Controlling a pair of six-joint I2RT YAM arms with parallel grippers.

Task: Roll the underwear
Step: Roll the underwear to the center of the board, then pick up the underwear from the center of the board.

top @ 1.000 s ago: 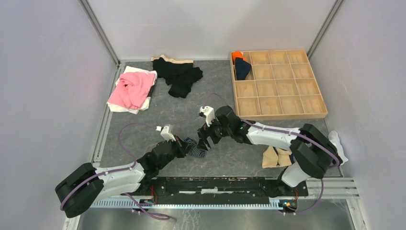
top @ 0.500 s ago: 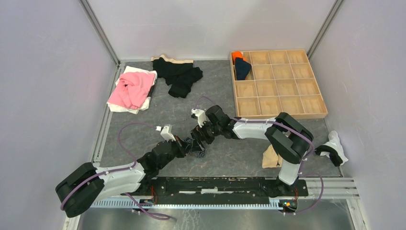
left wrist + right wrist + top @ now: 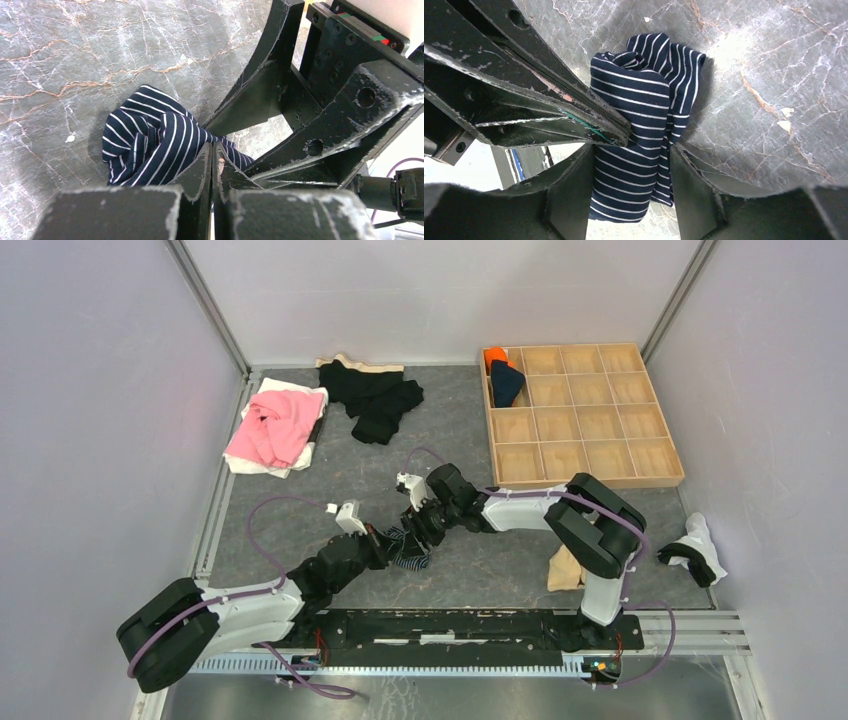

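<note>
Left wrist view: left tool (image 3: 212,150) pinches a fold of the soft, limp navy striped cloth briefs (image 3: 142,132) bunched on the grey tabletop (image 3: 75,50); right tool (image 3: 631,165) straddles them, seemingly open. Edges suit gripping.

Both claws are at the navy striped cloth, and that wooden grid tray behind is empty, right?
Not empty: the top external view shows an orange bundle and a dark blue bundle in the far left corner of the wooden grid tray. The left gripper and right gripper are at the navy striped cloth.

Tbl (image 3: 330,480): tray (image 3: 600,483), clothes (image 3: 375,400), briefs (image 3: 408,552).
</note>
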